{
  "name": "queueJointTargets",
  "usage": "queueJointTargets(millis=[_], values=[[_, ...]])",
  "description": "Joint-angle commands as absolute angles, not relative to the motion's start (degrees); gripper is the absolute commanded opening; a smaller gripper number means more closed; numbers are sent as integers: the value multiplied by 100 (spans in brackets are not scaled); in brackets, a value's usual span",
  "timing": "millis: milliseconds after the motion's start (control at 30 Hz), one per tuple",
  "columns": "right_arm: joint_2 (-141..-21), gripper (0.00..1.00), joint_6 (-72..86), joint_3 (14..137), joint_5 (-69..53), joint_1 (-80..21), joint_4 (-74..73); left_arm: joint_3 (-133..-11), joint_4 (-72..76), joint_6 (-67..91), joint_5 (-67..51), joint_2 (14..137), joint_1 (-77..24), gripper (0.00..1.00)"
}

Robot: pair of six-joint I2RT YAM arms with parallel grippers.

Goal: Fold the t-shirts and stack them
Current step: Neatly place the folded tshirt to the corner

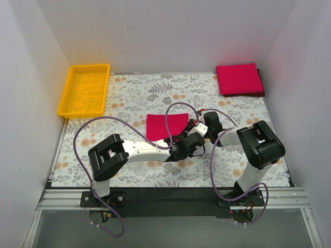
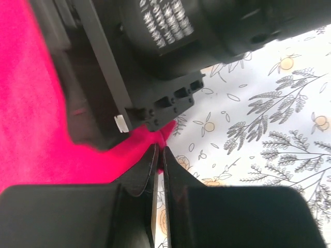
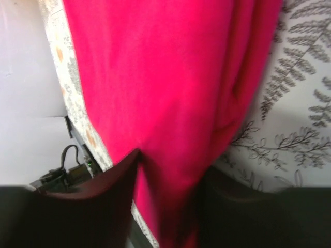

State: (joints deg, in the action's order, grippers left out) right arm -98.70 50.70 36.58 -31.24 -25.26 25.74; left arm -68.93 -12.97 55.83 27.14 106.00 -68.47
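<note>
Fingers [image 3: 111, 181] of right arm close on soft, smooth crimson t-shirt [image 1: 155, 126].

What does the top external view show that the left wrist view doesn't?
Only top external: the yellow tray far left and the folded red stack far right. Only left wrist: the left gripper pinched shut on a corner of the t-shirt. Both: that t-shirt, the floral table, and the right gripper close beside the left.
</note>
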Motion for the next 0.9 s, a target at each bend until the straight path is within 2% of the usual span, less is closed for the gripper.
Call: queueJointTargets(millis=[0,67,100,167,200,233,333,367,467,600,700,867], values=[[-10159,44,4782,3814,-2988,-2610,2496,-6935,-1002,5756,2452,10345,-6855,0],[-10186,33,4694,3814,-2962,-2602,2496,-6917,-941,5862,2452,10327,-6855,0],[-10204,24,4563,3806,-2936,-2610,2479,-6908,-923,5888,2461,10318,-6855,0],[-10187,13,4422,3806,-2874,-2602,2444,-6926,-931,5967,2444,10283,-6855,4],[-10195,3,4351,3849,-2865,-2602,2365,-6934,-932,5994,2417,10266,-6855,6],[-10195,1,4133,3884,-2848,-2575,2312,-6961,-949,6055,2382,10196,-6855,11],[-10160,1,3607,4095,-2769,-2488,1909,-6970,-1037,6196,2277,10011,-6829,27],[-10143,1,3464,4157,-2699,-2453,1777,-6970,-1142,6318,2242,9845,-6803,38],[-10037,1,2816,4490,-2383,-2216,1127,-6883,-1458,6626,1918,9459,-6531,52],[-10107,1,1979,5219,-1873,-2005,116,-6680,-1757,6811,1486,8836,-5925,62],[-10317,1,1234,5957,-1504,-1864,-649,-6688,-2301,6882,933,8552,-5091,69],[-10853,1,248,7249,-616,-1723,-1563,-6768,-3164,6680,291,8245,-3079,81]])
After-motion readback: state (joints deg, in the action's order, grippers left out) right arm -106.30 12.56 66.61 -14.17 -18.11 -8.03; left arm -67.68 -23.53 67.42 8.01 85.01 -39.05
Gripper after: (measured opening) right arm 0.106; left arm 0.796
